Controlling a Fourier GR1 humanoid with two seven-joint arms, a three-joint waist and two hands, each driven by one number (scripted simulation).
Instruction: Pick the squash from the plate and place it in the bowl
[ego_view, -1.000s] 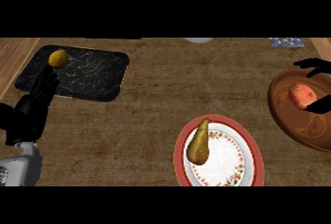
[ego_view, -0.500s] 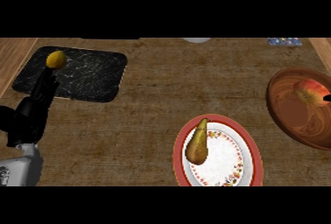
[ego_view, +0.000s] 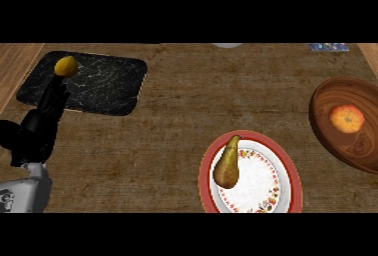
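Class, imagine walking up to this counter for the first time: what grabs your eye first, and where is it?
The squash lying on the red-rimmed plate at lower centre-right stands out first. Next, the orange fruit in the wooden bowl at the right edge. At left, the left hand stretches toward a yellow fruit on a black mat.

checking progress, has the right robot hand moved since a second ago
Yes. It hung over the wooden bowl at the view's right a second ago; now it has drawn off out of view, leaving the bowl uncovered.
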